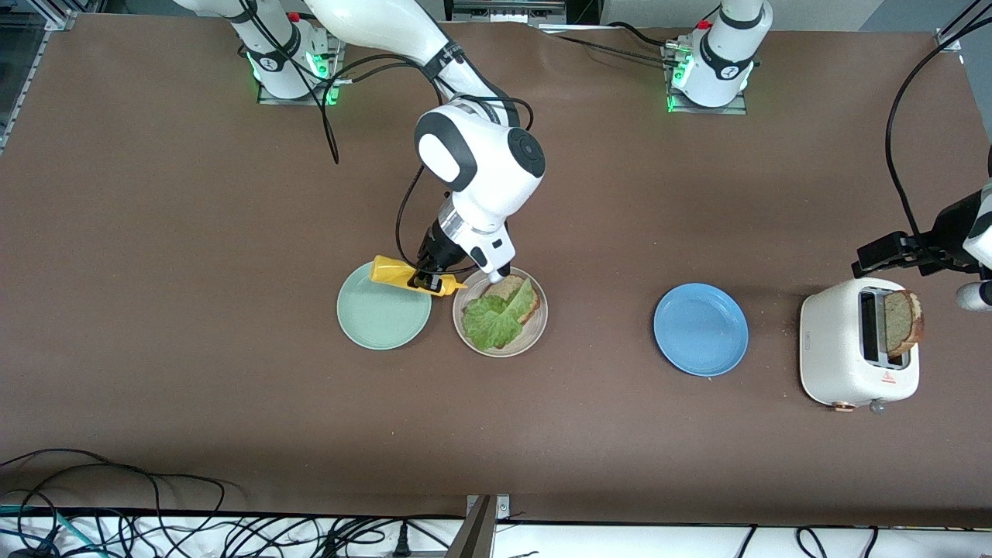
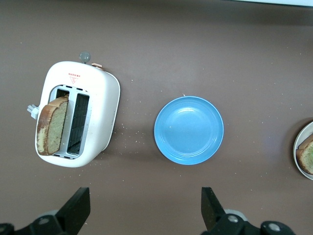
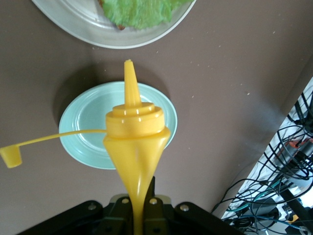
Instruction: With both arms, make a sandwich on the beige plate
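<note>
Toaster holds bread; left gripper wide above; right gripper squeezes bottle over gap between mint-green and beige plates

Three plates stand in a row on the desk: the mint-green plate toward the right arm's end, the beige plate just beside it, and the blue plate well apart toward the left arm's end, with the toaster nearer still to that end. A lettuce leaf lies on a bread slice on the beige plate; a second bread slice stands in a toaster slot. The right hand holds the squeeze bottle over the gap between the mint-green and beige plates, while the left hand hangs over the desk between toaster and blue plate.
</note>
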You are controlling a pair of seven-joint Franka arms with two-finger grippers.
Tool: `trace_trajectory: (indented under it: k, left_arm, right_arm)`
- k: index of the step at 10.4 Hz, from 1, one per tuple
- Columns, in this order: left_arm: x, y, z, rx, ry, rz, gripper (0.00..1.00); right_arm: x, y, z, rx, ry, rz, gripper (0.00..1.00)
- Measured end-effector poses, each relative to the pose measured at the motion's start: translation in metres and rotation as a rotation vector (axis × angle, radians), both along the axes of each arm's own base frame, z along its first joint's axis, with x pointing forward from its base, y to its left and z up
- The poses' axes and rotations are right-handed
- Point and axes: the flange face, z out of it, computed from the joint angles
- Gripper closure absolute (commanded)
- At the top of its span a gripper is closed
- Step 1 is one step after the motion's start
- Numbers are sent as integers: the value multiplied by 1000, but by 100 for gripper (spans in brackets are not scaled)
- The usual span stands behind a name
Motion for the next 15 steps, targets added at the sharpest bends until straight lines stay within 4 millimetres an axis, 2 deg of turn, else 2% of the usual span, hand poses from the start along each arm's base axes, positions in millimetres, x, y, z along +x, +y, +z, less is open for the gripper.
trace_trajectory:
  k: [3,5,7,9,11,13,15]
  left_arm:
    - [0,0,-1,0,3,-1,0]
    - [0,-1,-1,0,5,-2,0]
    - [0,1,-3,0,11,0,0]
    - [0,11,-5,1,13,16,0]
    - [-1,35,-5,1,11,-11,0]
    - [-4,89,-16,-5,24,-73,0]
    - [-7,143,-45,16,71,-112,0]
  right_arm:
    - [5,-9,11,11,4,-30,100]
    - [15,-26,19,95,60,-100,100]
    - [42,-65,28,224,153,-187,100]
    - [72,-116,45,385,249,-253,100]
    - [94,-157,53,542,333,-284,100]
    - [110,-202,53,676,424,-318,100]
    - [125,-256,51,829,519,-338,100]
